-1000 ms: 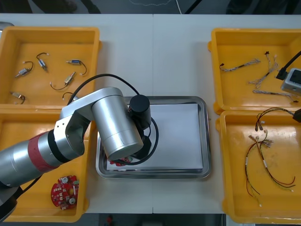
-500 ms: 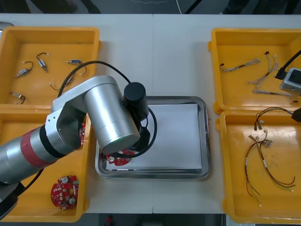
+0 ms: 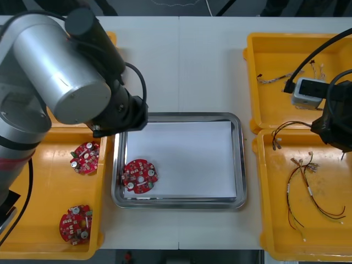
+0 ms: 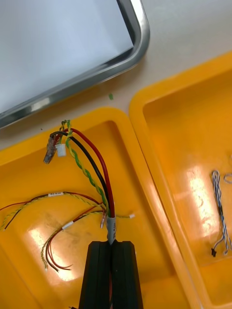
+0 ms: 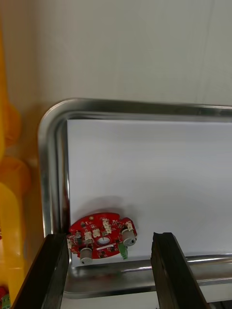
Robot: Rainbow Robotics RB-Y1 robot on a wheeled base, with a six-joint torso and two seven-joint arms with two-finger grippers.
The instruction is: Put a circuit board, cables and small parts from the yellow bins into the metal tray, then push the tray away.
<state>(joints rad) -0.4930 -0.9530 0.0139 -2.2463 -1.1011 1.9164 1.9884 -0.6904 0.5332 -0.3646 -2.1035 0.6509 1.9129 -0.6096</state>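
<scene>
Left gripper (image 5: 109,235): wide apart, empty, poised above the far-left part of the tray (image 5: 48,159), touching nothing.
Board (image 5: 101,236): flat on the tray's white liner in the near-left corner, framed between the spread fingers (image 5: 54,270), close to the near and left rims.
Right gripper (image 4: 112,244): closed tight on a cable (image 4: 89,169) at its grey sleeve, over the near right bin (image 4: 24,164).
Cable make-up: red, black and twisted yellow-green strands, leading from the fingers toward the bin corner nearest the tray, with a white plug at the free end.
In the way: the bin wall and a strip of table (image 4: 193,53) between cable and tray.
Loose cables (image 3: 308,192): red and yellow, on the floor of the same bin, just beside the gripped one.
Far right bin (image 3: 275,55): blue and white cables (image 3: 280,77) inside.
Near left bin (image 3: 52,192): spare board (image 3: 85,158) at the far end, second spare board (image 3: 76,224) at the near end, well apart.
</scene>
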